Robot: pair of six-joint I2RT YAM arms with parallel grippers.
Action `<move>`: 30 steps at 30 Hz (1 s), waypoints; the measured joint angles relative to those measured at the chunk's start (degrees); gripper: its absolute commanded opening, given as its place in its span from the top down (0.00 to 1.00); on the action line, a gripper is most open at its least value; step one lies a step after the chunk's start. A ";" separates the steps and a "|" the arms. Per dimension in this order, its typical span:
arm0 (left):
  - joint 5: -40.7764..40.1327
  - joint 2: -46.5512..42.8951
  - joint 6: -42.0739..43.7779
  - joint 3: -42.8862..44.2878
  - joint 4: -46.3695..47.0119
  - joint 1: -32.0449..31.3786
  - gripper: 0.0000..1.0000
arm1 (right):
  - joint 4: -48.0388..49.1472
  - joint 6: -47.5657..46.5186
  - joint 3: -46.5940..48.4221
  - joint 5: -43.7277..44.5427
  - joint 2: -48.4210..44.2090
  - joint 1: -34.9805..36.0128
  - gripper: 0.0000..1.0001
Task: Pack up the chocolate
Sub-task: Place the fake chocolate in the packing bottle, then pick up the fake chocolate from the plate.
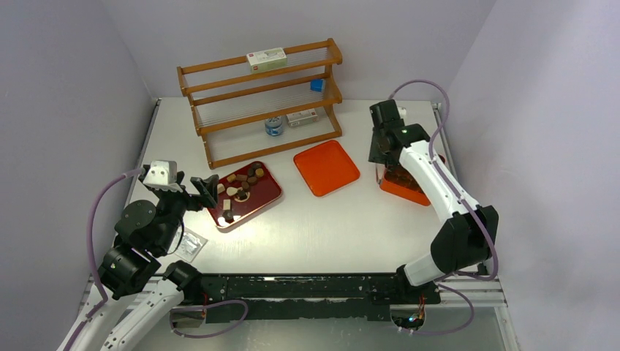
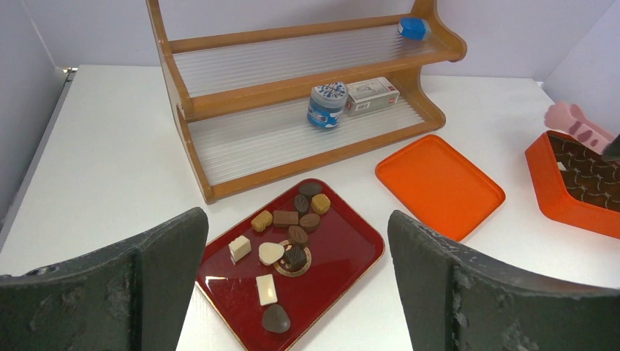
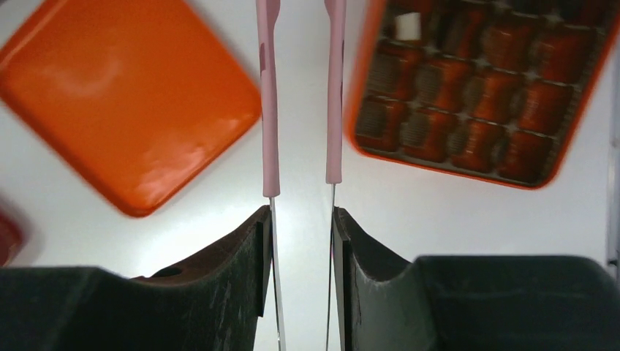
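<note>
**Meanwhile: thin pink plastic tongs (image 3: 335, 110) clamped in the right gripper (image 3: 301, 219)**

The tongs' two arms are pressed nearly parallel, with a narrow gap between them. Whether anything is caught at their tips cannot be told. The arms are seen running between a flat orange lid (image 3: 124, 95) and the orange compartmented box (image 3: 356, 110). The left gripper (image 1: 205, 190) is spread wide and empty. The small brown and cream chocolate blocks (image 2: 285, 219) are gathered on the dark red square tray (image 2: 351, 256).

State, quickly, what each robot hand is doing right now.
Left hand: open, holding nothing.
Right hand: closed on the pink tongs.
</note>
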 measured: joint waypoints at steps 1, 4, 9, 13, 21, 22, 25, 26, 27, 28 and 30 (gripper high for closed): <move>0.02 0.00 0.00 0.00 0.00 0.00 0.02 | 0.17 0.04 0.48 -0.72 0.00 1.25 0.63; -0.02 0.00 0.00 0.00 0.00 0.00 0.02 | 0.46 0.11 1.79 -3.08 0.00 5.20 0.63; -0.50 -0.04 0.00 0.00 -0.02 0.00 0.02 | 2.40 0.70 3.58 -6.82 0.28 13.70 0.63; -1.44 -0.07 0.00 0.00 -0.02 0.00 0.02 | 3.21 1.36 6.73 -8.17 2.93 22.05 0.62; -4.13 -0.72 -0.07 0.09 -0.13 0.02 0.02 | 5.64 1.53 10.97 -11.65 10.56 35.78 0.61; -4.63 -0.72 -0.17 0.11 -0.22 0.07 0.02 | 5.57 1.46 11.82 -11.85 11.67 36.98 0.61; -6.03 -1.11 -0.28 0.22 -0.92 0.13 0.02 | 5.62 1.14 14.67 -12.48 15.19 40.28 0.61; -6.43 -1.51 -0.44 0.24 -1.03 0.17 0.02 | 5.57 1.11 15.58 -12.66 16.24 41.29 0.61; -6.78 -2.08 -0.52 0.26 -1.18 0.20 0.02 | 5.57 0.98 16.59 -13.00 17.29 42.36 0.60; -7.06 -2.82 -0.63 0.31 -1.25 0.28 0.02 | 5.60 0.90 17.35 -13.49 18.14 43.21 0.60; -7.56 -4.42 -0.68 0.33 -1.20 0.44 0.02 | 5.14 0.57 19.96 -14.25 20.57 45.31 0.60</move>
